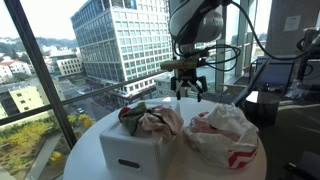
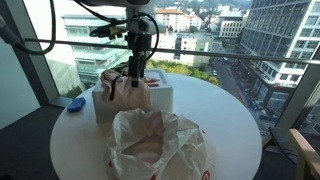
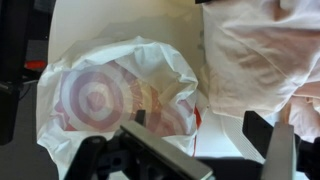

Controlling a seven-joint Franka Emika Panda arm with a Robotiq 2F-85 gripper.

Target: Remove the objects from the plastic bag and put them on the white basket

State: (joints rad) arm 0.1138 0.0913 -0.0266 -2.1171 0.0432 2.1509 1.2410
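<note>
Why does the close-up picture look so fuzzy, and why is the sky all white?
In the wrist view the tool sits very near the lens, so it blurs; the bag looks soft too. In an exterior view strong daylight bleaches the sky white and leaves the arm dark against it.

Thin wrinkly plastic bag (image 1: 225, 132) w/ red print; white basket (image 1: 125, 152) smooth, matt plastic.

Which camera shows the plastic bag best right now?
An exterior view: the plastic bag sits large in the foreground, its open mouth facing the camera. In an exterior view the plastic bag is side-on, mouth visible. The wrist view looks down on it, blurred, lower edge behind the gripper.
</note>
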